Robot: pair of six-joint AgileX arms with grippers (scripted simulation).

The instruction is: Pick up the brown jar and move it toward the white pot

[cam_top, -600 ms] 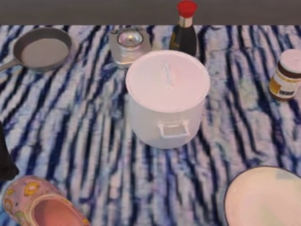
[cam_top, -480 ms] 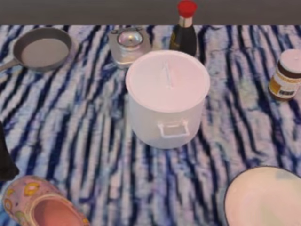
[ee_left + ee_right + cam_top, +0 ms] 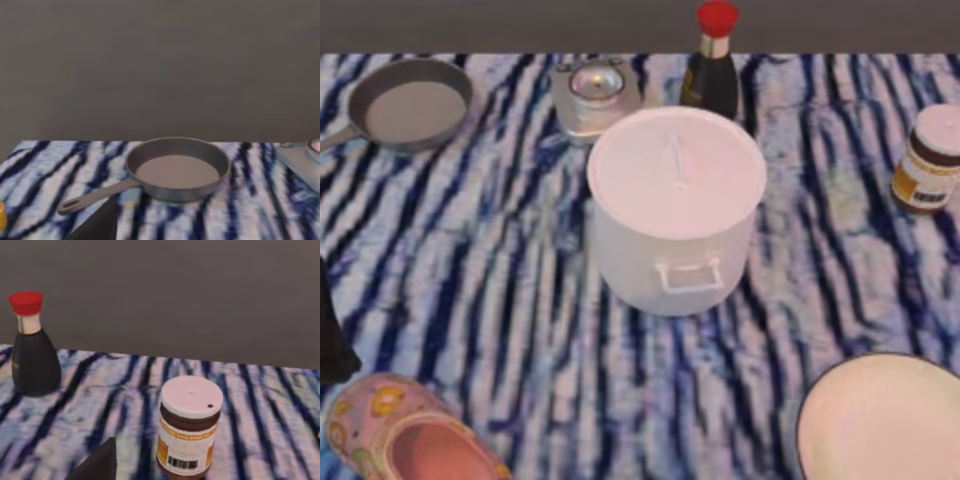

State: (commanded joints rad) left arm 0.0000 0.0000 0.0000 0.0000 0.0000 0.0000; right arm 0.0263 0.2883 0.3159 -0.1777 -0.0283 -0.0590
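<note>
Brown paste under a white lid: the brown jar (image 3: 927,159) stands upright on the striped desk (image 3: 500,300), well to the right of the white pot (image 3: 675,210) and apart from it, close to the desk's right edge. In my right wrist view the brown jar (image 3: 189,428) sits ahead of the camera, untouched. All I get of the right gripper is a dark wedge (image 3: 97,462) low in that view, short of the jar and beside it, and I cannot tell how its fingers are set. It does not show in the top view at all.

My left arm is parked far left of the pot, a dark sliver (image 3: 332,335) at the frame edge. Its wrist view shows the same sort of dark wedge (image 3: 97,224), and I cannot tell that gripper's state either.

Around the pot: a dark bottle with a red cap (image 3: 711,70) just behind it, a small silver object (image 3: 593,95) behind and to its left that I cannot make out clearly, and a grey frying pan (image 3: 408,103) farther left. A white plate (image 3: 880,420), cut off by the frame, lies in front and to the right. A pink patterned shoe (image 3: 405,435), also cut off, lies in front and far left. Only bare striped cloth lies between the jar and the pot.
</note>
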